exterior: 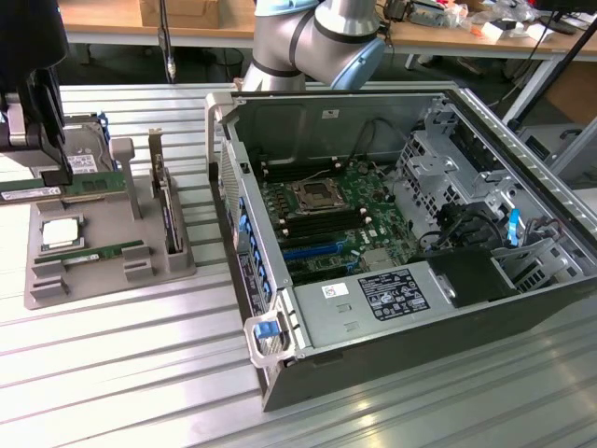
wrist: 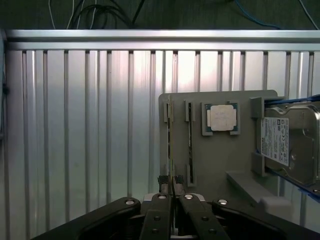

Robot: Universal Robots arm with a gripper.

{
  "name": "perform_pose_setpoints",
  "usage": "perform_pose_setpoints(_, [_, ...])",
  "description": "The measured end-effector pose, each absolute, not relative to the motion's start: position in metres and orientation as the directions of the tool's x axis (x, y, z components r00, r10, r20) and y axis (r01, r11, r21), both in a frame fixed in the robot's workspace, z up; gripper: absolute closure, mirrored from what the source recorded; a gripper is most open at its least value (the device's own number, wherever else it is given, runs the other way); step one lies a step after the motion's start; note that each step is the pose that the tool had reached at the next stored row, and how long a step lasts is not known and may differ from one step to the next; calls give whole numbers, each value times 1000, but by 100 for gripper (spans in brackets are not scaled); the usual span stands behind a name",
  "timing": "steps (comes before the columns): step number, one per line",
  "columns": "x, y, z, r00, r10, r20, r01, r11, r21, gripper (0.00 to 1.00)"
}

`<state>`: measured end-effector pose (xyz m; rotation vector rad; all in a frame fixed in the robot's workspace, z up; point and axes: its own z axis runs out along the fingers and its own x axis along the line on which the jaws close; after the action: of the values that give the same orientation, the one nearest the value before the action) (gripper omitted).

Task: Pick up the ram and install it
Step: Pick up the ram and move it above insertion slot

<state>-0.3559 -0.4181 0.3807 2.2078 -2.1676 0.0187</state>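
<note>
Gripper [exterior: 54, 175] pinching the ram [exterior: 30, 194] near mid-length, its jaws pressed almost together on the board's two faces. The ram is held level and raised above the tray [exterior: 112, 289], white label showing, with one end reaching out past the tray's edge. In the wrist view the ram runs edge-on between the fingers [wrist: 162, 184], lined up over the tray's outermost slot, which stands empty.

On the tray:
- a second stick [exterior: 93, 252] lies in the slot next to that empty one;
- the CPU [exterior: 61, 233] sits in its square pocket between that stick and the drive [exterior: 86, 161];
- the drive rests at the tray's far end from the empty slot;
- a card [exterior: 168, 219] stands upright in a slot along the tray's side nearest the case [exterior: 420, 359].

The case lies open beside the tray, motherboard [exterior: 336, 219] exposed, both resting on the ribbed metal table [exterior: 112, 373]. The arm [exterior: 317, 37] rises beyond the case, well apart from the tray.
</note>
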Motion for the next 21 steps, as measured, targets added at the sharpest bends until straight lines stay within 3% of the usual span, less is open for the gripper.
perform_pose_setpoints(21, [-356,-418,391,19,-999,42,-1000,-18,25,88])
